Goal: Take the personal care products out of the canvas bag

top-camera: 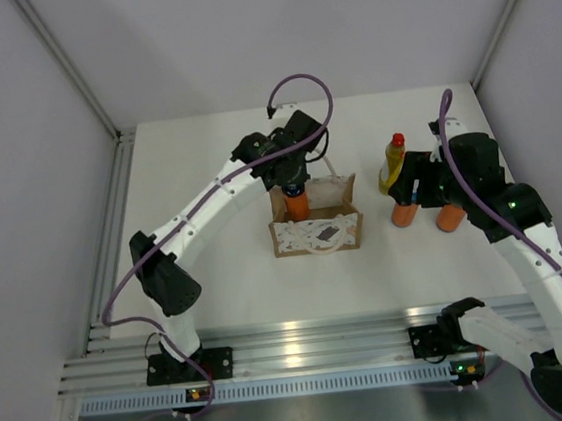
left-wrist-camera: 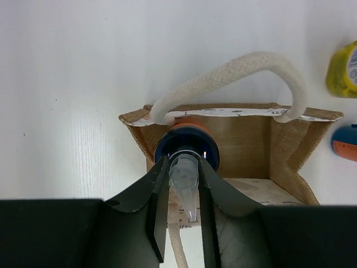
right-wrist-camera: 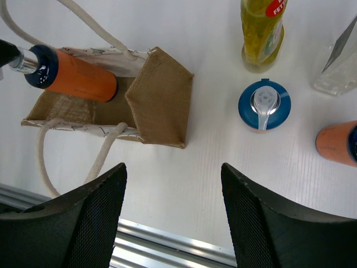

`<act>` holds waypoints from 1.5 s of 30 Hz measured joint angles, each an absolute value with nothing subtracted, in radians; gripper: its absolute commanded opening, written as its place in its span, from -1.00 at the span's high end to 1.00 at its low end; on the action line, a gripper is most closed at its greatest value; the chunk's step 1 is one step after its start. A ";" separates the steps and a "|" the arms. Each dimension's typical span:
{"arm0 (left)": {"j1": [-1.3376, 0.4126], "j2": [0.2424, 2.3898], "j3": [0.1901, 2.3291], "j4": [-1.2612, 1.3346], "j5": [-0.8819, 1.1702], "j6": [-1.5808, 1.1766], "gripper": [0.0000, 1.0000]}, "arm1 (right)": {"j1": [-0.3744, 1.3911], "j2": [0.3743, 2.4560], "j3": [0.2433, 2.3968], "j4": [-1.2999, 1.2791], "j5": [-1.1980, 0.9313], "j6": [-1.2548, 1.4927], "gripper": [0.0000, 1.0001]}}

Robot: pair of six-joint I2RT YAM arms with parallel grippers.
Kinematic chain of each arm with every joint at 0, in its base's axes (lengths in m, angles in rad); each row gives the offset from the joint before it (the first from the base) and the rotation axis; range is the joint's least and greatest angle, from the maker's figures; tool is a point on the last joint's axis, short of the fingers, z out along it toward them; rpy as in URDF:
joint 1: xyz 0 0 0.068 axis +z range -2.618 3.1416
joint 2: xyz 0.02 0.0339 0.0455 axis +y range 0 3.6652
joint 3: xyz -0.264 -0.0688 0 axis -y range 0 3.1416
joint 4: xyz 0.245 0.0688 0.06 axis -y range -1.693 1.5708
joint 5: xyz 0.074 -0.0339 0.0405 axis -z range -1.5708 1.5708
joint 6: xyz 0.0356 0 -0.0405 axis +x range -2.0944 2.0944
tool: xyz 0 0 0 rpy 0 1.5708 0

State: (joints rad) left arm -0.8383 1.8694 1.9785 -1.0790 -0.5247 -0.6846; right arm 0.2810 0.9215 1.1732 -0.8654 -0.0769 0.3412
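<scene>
small boxy tan canvas bag (top-camera: 316,235) sat upright on the white desk (top-camera: 217,267). left gripper (left-wrist-camera: 183,165) was clamped on the clear pump (left-wrist-camera: 184,177) of an orange, blue-capped bottle (right-wrist-camera: 78,74), its base inside the bag. right gripper (right-wrist-camera: 173,170) hung open to the bag's right, holding nothing. slim yellow, red-capped bottle (right-wrist-camera: 261,33) stood beyond, outside the bag.

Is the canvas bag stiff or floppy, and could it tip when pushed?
Probably stiff: the walls of the canvas bag stand upright unaided. Its rope handles look floppy; one arches by the orange bottle and might snag. With little inside, it likely slides or tips easily.
</scene>
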 measured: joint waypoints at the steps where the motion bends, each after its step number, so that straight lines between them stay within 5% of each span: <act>1: -0.838 1.859 1.986 -1.079 -0.522 -0.678 1.00 | 0.281 0.921 1.173 -0.865 -0.077 0.341 -0.32; 18: -0.821 1.650 2.112 -1.113 -0.536 -0.595 1.00 | 0.281 0.921 1.173 -0.865 -0.073 0.341 -0.32; 30: -0.639 1.522 2.108 -1.136 -0.596 -0.575 1.00 | 0.281 0.930 1.181 -0.868 -0.073 0.341 -0.32; 45: -0.418 1.411 1.479 -0.925 -0.517 -0.560 1.00 | 0.281 0.926 1.266 -0.880 -0.072 0.317 -0.43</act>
